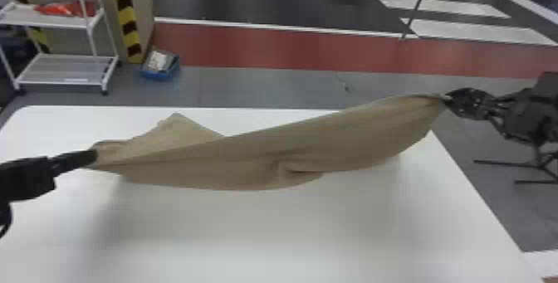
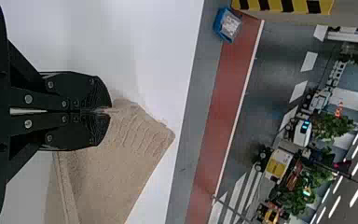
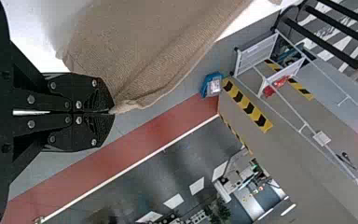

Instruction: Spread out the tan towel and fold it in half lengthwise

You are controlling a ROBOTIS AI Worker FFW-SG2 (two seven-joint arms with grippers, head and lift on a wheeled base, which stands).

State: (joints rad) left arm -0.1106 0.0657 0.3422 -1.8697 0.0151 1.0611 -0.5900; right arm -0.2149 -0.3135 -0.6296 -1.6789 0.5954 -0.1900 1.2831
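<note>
Tan cloth towel (image 1: 249,157) slung over a smooth white table (image 1: 249,232)
The flat-fingered black left gripper (image 1: 94,157) and matching right gripper (image 1: 445,98) pinch its ends, its long axis (sagging mid-span) running between them.

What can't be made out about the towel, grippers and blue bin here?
How much towel the left gripper pinches: left wrist view, hidden by its fingers.
Same for the right gripper: right wrist view.
Whether the towel's underside touches the table: head view, hidden by its near side.
Blue bin's contents: head view, too small.
</note>
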